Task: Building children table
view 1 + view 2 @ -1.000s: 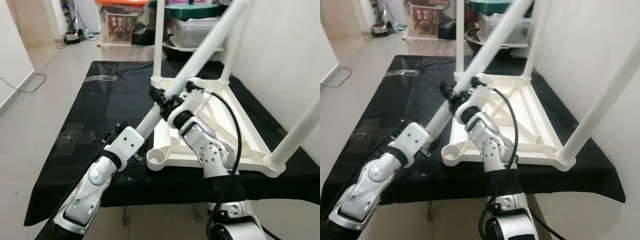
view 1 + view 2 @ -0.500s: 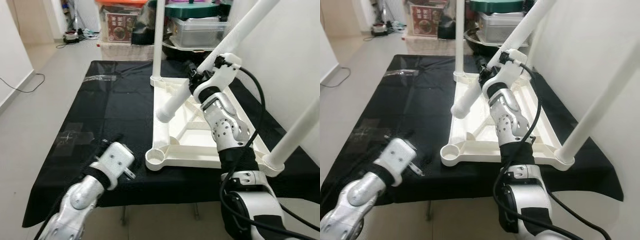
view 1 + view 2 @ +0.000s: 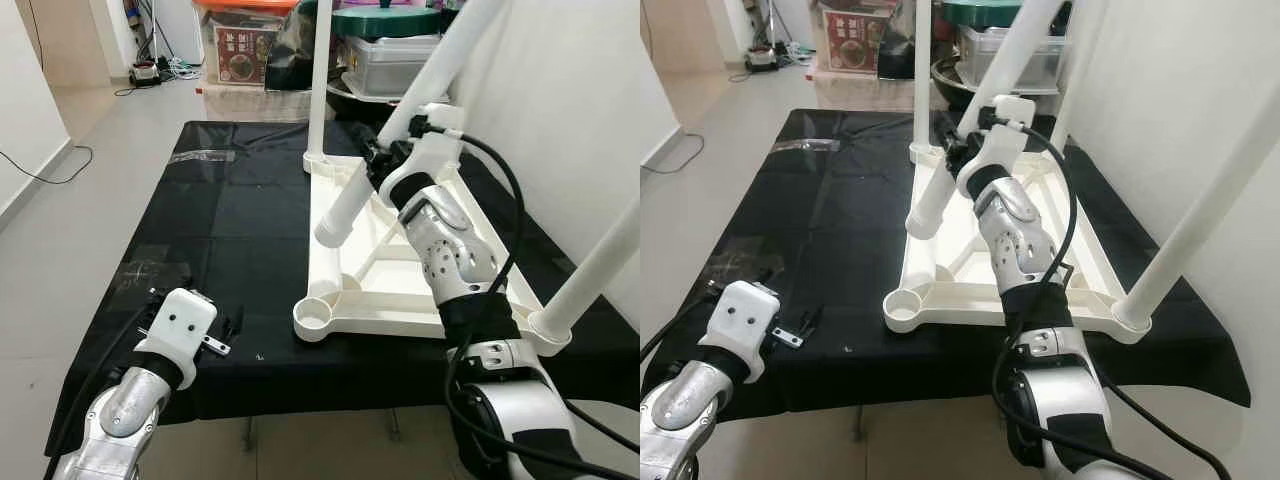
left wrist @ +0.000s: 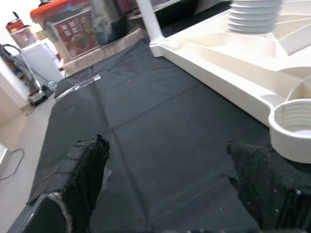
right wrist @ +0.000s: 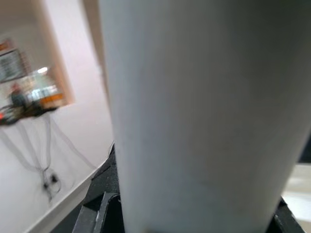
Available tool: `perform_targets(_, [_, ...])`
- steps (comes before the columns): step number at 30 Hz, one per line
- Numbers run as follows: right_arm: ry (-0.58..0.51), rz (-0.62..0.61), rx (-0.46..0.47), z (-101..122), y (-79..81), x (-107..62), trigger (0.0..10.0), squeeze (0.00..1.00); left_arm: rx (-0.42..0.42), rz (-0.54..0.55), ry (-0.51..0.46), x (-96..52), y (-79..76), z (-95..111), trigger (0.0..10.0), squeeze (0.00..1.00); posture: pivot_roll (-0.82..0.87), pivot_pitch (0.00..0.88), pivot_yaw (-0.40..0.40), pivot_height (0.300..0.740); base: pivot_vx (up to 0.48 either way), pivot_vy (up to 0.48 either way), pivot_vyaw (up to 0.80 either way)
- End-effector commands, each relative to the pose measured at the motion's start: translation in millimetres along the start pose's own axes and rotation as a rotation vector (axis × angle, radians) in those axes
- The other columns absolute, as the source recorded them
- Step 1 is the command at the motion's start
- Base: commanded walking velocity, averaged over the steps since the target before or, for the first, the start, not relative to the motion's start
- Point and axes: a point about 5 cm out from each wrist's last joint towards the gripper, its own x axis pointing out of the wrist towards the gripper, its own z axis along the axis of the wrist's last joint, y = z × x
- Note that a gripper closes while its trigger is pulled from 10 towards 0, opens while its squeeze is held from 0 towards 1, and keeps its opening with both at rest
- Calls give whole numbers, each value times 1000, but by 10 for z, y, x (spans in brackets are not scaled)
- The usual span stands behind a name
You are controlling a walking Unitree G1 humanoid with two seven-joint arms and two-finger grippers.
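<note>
Left eye view: right end effector [image 3: 383,160] clamped on white table leg [image 3: 345,200], left end effector [image 3: 228,330] open.

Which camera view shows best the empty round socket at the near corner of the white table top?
The left wrist view: the socket is close and its inner threads are visible. Both eye views show it whole but smaller, on the table top's near left corner. The right wrist view shows the white leg close up.
</note>
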Motion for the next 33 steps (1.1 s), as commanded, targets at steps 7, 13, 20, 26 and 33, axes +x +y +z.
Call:
perform_targets(7, [53, 328, -125, -130, 155, -328, 0, 0, -40, 134, 46, -131, 268, -89, 10000, 0, 70, 0, -88, 740, 0, 0, 0])
perform_targets(13, [68, 348, -140, -314, 238, -537, 0, 0, -50, 264, 80, -192, 469, -159, 10000, 0, 63, 0, -78, 740, 0, 0, 0])
perform_targets(20, [98, 383, -166, -495, 348, -723, 0, 0, -80, 503, 169, -340, 955, -332, 10000, 0, 66, 0, -69, 740, 0, 0, 0])
perform_targets(26, [119, 438, -207, -593, 400, -807, 0, 0, -150, 593, 193, -459, 1148, -415, 10000, 0, 78, 0, -72, 740, 0, 0, 0])
perform_targets(33, [125, 499, -250, -631, 428, -723, 0, 0, -163, 535, 179, -387, 989, -401, 10000, 0, 81, 0, -78, 740, 0, 0, 0])
